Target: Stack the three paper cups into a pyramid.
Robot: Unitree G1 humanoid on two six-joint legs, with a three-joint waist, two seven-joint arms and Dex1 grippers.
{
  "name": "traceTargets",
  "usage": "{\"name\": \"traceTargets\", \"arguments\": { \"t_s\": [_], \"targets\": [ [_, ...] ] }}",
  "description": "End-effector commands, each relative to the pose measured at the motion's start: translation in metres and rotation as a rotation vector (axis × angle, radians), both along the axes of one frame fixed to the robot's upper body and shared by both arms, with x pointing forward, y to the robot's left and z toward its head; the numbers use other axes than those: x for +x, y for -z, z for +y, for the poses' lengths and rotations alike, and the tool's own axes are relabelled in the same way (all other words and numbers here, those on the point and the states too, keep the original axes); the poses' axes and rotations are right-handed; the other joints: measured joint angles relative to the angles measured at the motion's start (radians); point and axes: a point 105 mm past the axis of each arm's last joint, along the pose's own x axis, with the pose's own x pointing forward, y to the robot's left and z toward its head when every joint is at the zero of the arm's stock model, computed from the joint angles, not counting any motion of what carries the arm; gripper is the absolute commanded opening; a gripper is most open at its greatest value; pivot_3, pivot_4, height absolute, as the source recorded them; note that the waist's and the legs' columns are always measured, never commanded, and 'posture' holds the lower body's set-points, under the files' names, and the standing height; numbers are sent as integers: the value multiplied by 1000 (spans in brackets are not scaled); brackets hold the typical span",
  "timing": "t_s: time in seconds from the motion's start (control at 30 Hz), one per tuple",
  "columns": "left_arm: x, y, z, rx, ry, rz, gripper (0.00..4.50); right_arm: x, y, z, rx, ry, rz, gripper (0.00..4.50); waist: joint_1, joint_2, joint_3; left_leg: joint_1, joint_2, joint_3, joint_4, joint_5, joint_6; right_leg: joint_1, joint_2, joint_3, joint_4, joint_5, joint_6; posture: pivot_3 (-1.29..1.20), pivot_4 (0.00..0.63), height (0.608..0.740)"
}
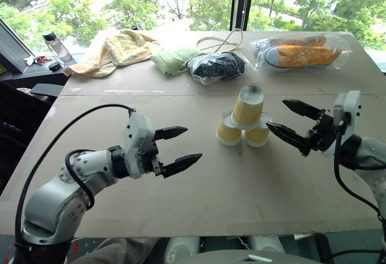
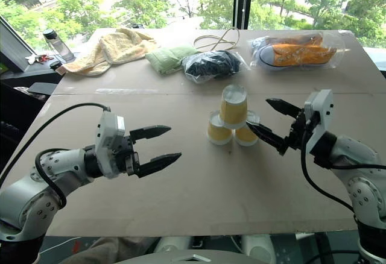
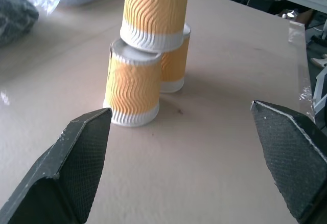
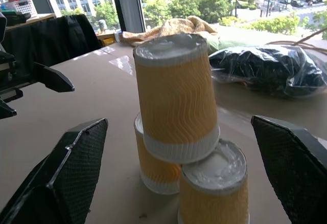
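Note:
The three paper cups stand upside down as a pyramid in the middle of the table. Two lower cups [image 1: 228, 131] [image 1: 258, 134] sit side by side. The third cup [image 1: 248, 106] rests across their bases, leaning slightly. My right gripper [image 1: 275, 114] is open just to the right of the stack, apart from it and pointing at it. The right wrist view has the top cup [image 4: 176, 96] framed between its black fingers [image 4: 66, 173]. My left gripper [image 1: 193, 144] is open and empty over bare table, well left of the cups.
Along the far side lie a yellow towel [image 1: 114, 50], a green cloth [image 1: 172, 59], a black item in a clear bag [image 1: 216, 66], a looped cord [image 1: 220, 41] and bagged orange sneakers [image 1: 300, 52]. A bottle [image 1: 55, 46] stands beyond the table's far left corner.

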Motion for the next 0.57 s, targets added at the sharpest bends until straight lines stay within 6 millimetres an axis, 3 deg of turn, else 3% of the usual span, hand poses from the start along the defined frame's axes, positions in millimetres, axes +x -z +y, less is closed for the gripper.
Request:
{"name": "traceTargets", "arguments": {
  "t_s": [0.03,0.17,0.3,0.57],
  "targets": [
    [3,20,0,42,-76,-30,4500,-2,15,-19,-27,56,-16,4451,-2,0,0,0,0,0,0,0,0,0,0,0,0,0,0,0,150,740],
    [-1,38,-10,44,-102,-21,4500,0,42,-30,-50,68,-38,4451,-7,-1,0,4,0,2,1,0,0,2,-1,2,1,0,0,0,150,740],
    [-3,40,-20,40,-124,-46,4500,3,57,-40,-55,53,-88,4451,-6,0,0,6,1,3,0,0,0,3,-1,2,1,0,0,0,150,740],
    [-5,49,-1,62,-245,-48,4500,-9,76,-62,-49,59,-69,4451,-3,0,0,5,1,2,-4,-1,1,2,-1,1,0,0,0,0,150,740]
  ]
}}
